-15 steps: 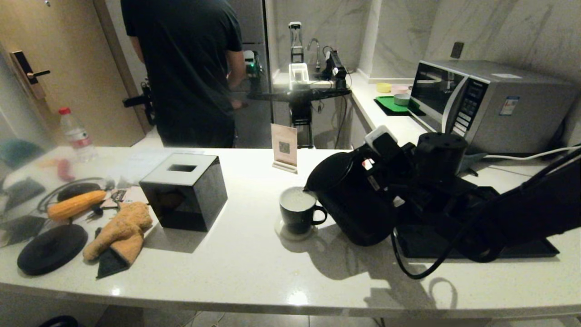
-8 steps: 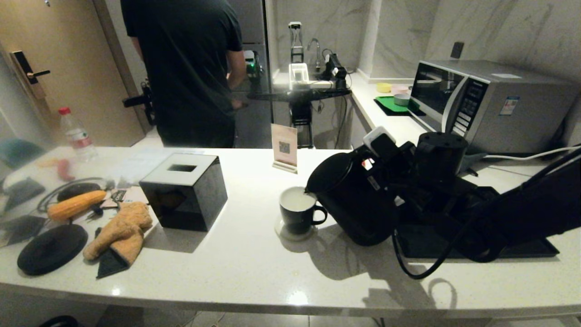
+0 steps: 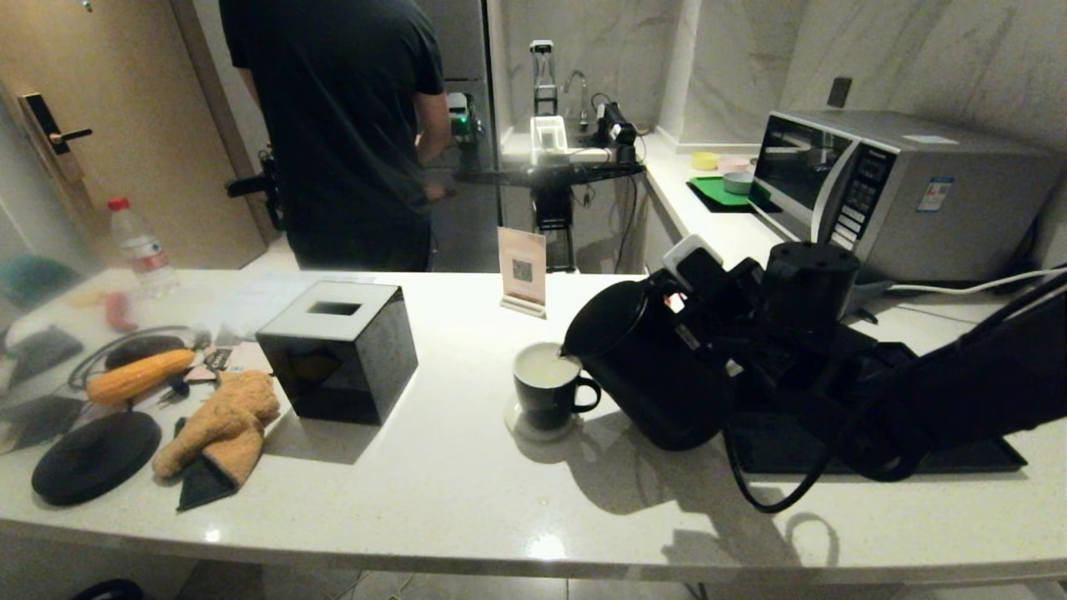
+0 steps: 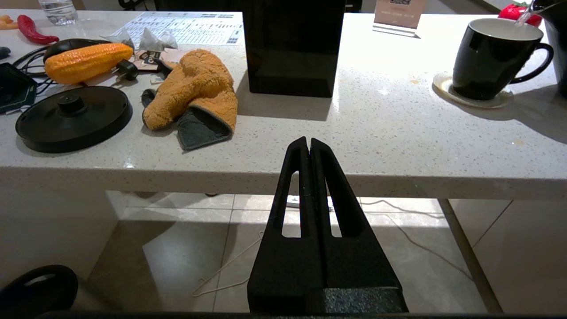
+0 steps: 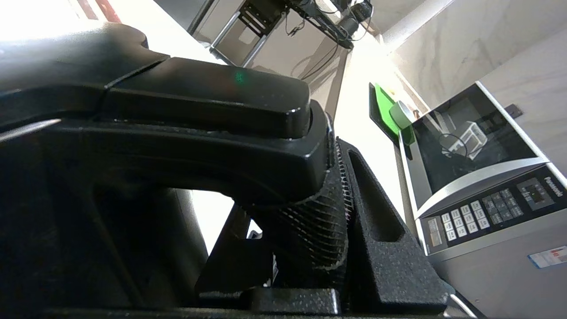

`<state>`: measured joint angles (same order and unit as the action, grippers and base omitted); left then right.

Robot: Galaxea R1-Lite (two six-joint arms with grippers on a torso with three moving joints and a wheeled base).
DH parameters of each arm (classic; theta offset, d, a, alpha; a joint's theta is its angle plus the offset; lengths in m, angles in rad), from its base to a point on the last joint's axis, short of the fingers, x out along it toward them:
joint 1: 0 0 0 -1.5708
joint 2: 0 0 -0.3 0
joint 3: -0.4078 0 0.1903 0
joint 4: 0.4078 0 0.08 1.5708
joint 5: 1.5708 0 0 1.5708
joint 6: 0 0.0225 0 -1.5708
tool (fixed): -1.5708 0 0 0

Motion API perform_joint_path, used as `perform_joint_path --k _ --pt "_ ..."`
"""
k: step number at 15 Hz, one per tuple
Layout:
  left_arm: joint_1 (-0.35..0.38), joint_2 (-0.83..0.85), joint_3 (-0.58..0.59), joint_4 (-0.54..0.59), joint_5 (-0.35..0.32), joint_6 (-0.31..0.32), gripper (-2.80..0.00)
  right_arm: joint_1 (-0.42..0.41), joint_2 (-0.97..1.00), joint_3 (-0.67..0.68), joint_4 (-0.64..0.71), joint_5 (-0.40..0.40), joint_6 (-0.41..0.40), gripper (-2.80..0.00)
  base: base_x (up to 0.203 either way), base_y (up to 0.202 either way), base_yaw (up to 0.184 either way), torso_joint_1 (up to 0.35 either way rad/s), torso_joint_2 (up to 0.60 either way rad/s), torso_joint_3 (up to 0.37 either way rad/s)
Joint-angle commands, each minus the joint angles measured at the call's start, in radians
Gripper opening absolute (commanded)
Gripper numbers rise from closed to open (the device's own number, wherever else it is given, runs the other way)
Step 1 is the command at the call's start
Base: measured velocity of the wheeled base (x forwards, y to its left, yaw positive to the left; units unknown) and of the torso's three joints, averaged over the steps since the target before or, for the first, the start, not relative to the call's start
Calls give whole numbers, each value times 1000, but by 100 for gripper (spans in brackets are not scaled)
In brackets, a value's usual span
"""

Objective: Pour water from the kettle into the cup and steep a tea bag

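Observation:
The black kettle [image 3: 658, 375] is tilted, its spout over the rim of the cup [image 3: 546, 392], a black mug on a pale coaster. My right gripper [image 3: 713, 321] is shut on the kettle's handle [image 5: 199, 133], which fills the gap between the ribbed fingers [image 5: 376, 230]. A thin stream of water [image 4: 524, 17] falls into the cup [image 4: 487, 57], and pale liquid [image 3: 543, 365] shows inside. A small pale bag, likely the tea bag [image 4: 155, 40], lies beyond the orange mitt. My left gripper [image 4: 308, 142] is shut and empty, parked below the counter's front edge.
A black tissue box [image 3: 338, 350], an orange mitt [image 3: 221, 425], a toy corn [image 3: 140, 375] and the kettle's round base [image 3: 96, 457] sit at the left. A card stand [image 3: 522, 271] stands behind the cup. A black tray [image 3: 984, 454] and microwave [image 3: 900, 192] are at the right. A person [image 3: 342, 125] stands behind the counter.
The kettle has tipped a little further toward the cup, its spout staying over the rim. The left arm has not moved.

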<state>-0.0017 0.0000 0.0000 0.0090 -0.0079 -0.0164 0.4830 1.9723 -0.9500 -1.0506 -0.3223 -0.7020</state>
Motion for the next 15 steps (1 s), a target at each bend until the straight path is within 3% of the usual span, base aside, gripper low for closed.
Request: perform_joint_path --k 1,15 --pt "0 0 0 0 0 0 -280 1 2 -6 -3 -1 -8 -280 0 0 0 0 0 0" --pt "0 0 0 0 0 0 -280 3 0 -28 0 2 -32 -280 0 0 0 0 0 0"
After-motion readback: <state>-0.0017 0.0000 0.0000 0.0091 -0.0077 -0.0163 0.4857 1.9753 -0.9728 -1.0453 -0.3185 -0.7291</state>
